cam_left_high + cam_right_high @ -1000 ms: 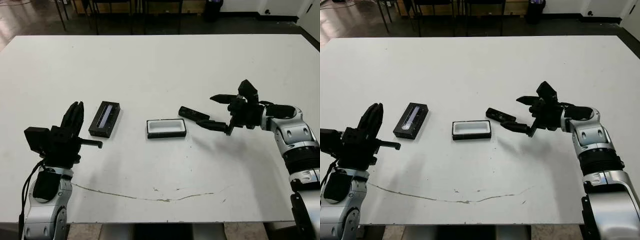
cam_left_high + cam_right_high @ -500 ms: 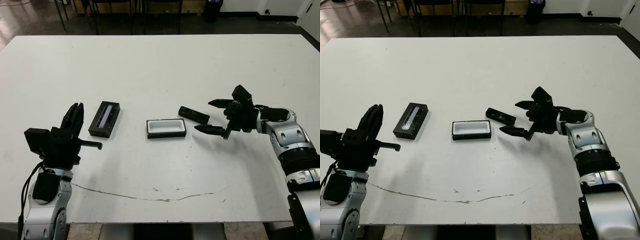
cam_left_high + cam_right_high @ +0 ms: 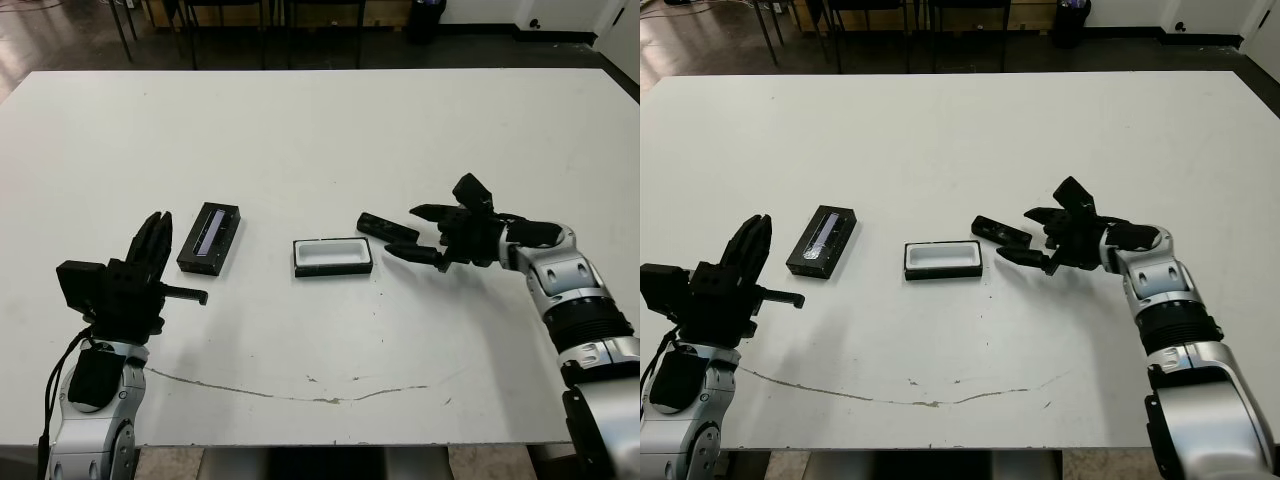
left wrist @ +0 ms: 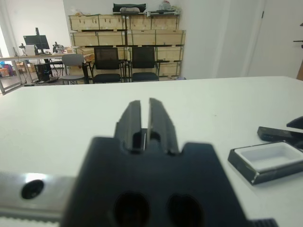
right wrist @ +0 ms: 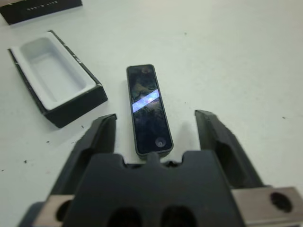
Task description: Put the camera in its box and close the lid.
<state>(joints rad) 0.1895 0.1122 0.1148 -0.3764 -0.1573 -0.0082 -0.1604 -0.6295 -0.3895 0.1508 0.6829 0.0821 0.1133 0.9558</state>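
The camera (image 5: pixel 147 108) is lying flat on the white table (image 3: pixel 320 130), a slim black bar with rounded ends and a glossy face that is catching a slanted streak of light in the right wrist view. A small round mark is showing near the end closest to the gripper body. It is sitting just beside the box (image 3: pixel 333 255), at about two o'clock from it, not touching.

The box is a shallow black tray, its white lining smooth with rounded inner corners, standing open and holding nothing. Well apart at nine o'clock from it, the lid (image 3: pixel 210 237) is lying flat, matte black with a long greyish shiny strip down its middle.

The right gripper (image 5: pixel 158 127) is hovering at the camera's near end with its two black fingers (image 5: pixel 97 139) spread wide, one on each side of the bar, neither touching it. The left gripper (image 4: pixel 141 120) is hanging near the lid, at about seven o'clock from it, its fingers pressed almost together with only a thin slit between, gripping nothing.

The tabletop is showing a faint brownish scuff line along its near part.
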